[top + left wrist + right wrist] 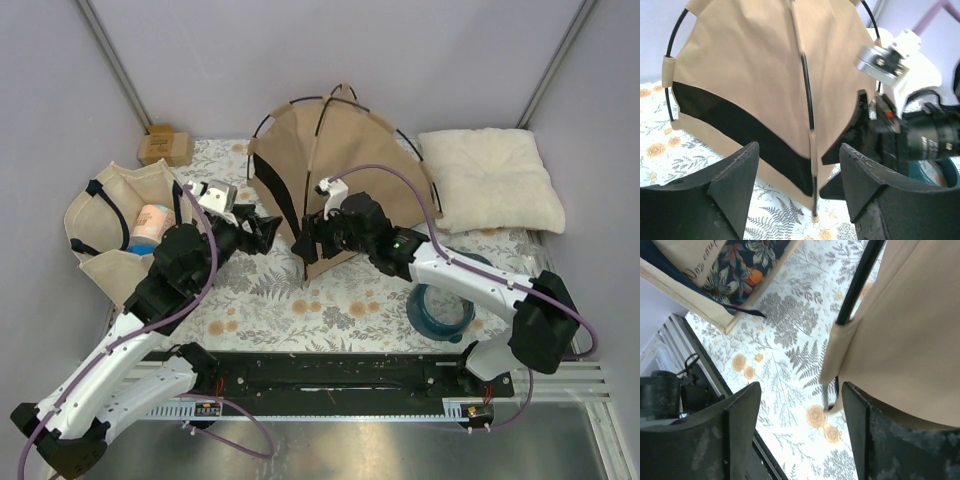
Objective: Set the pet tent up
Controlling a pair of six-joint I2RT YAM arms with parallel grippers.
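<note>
The left jaws stand apart, gripping nothing, and face the pet tent from its left. The right jaws gape empty at its near bottom corner. The left arm and the right arm, both white-shelled, bend inward from the near edge. The tent stands upright at mid-table: smooth tan canvas, a black band and thin dark arched poles over a floral print.

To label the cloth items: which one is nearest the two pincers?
The tan pet tent, upright on dark poles; the tote bag lies left, the cream pillow right.
</note>
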